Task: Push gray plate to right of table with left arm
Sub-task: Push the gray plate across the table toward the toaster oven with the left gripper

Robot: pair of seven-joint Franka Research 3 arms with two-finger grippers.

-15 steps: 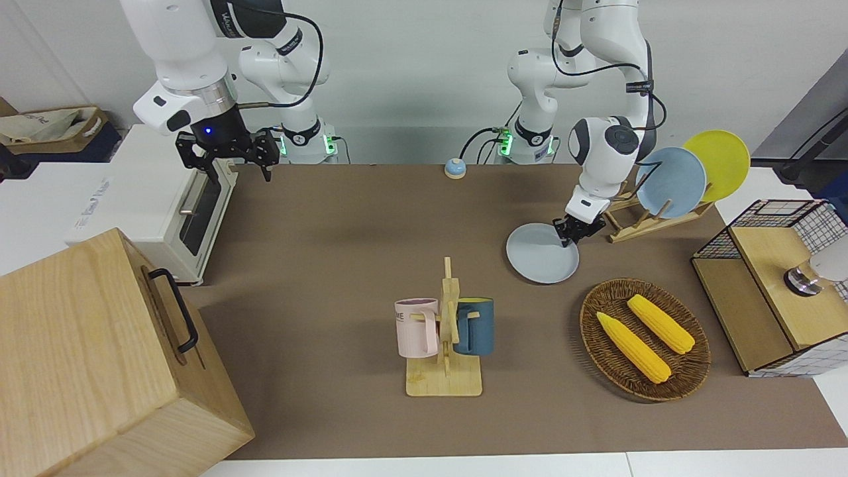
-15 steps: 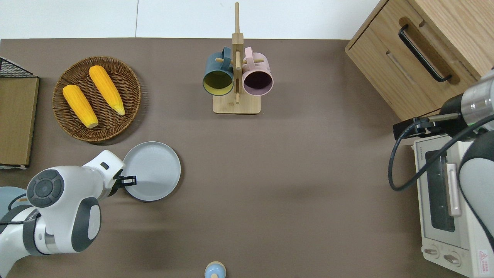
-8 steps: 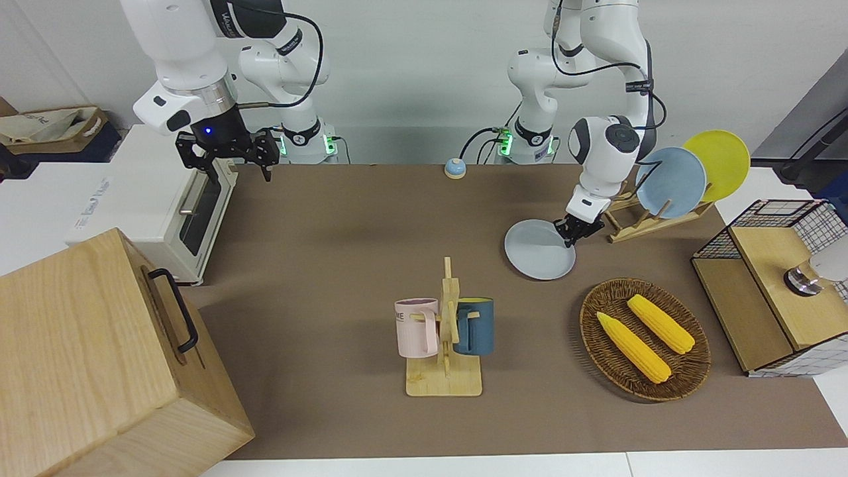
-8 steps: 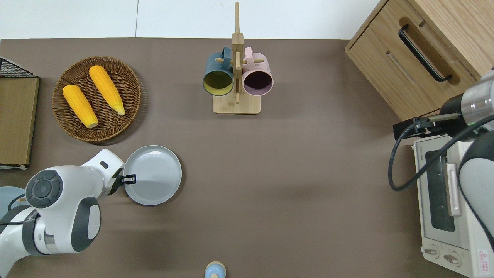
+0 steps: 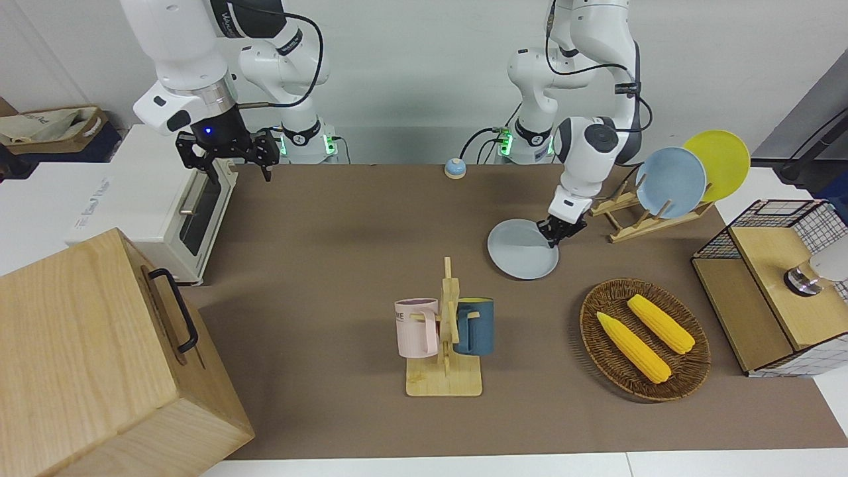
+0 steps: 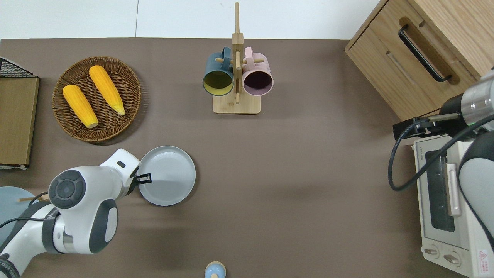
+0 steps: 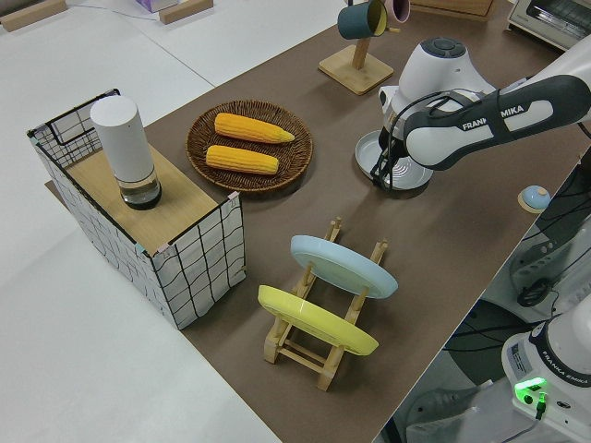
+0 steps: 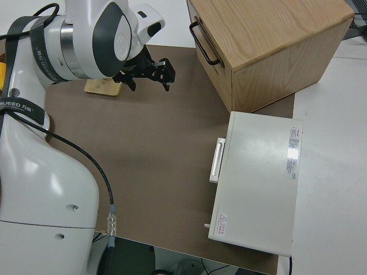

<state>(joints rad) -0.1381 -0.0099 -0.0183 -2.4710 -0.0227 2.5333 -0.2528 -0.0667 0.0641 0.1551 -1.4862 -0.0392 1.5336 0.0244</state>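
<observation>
Our left gripper (image 6: 144,178) presses its fingertips low against the rim of the gray plate (image 6: 168,175), on the edge of the plate toward the left arm's end of the table (image 6: 293,185). Its fingers are closed, but we cannot tell whether they clasp the rim or only lean on it. We see the left arm (image 5: 583,156) slanting down from its base to that contact point, its white wrist just beside the plate.

We find the plate lying flat on the brown top, nearer to the robots than the wicker basket (image 6: 96,99) and apart from it. Two cobs of corn (image 6: 106,89) lie side by side in the basket. The mug stand (image 6: 236,73) is farther from the robots than the plate and toward the right arm's end, with a teal mug (image 6: 218,79) and a pink mug (image 6: 257,80) hanging on either side of its post.

In the left side view, a wooden rack (image 7: 319,341) holds a light-blue plate (image 7: 343,266) and a yellow plate (image 7: 317,319), both tilted in its slots, near the left arm's end of the table. A small blue bell (image 5: 454,168) sits at the table edge nearest the robots.

Our right arm is parked, its gripper (image 5: 227,156) with fingers spread wide and holding nothing. A white toaster oven (image 6: 449,208) and a wooden cabinet (image 6: 420,50) with a black handle stand at that end.
</observation>
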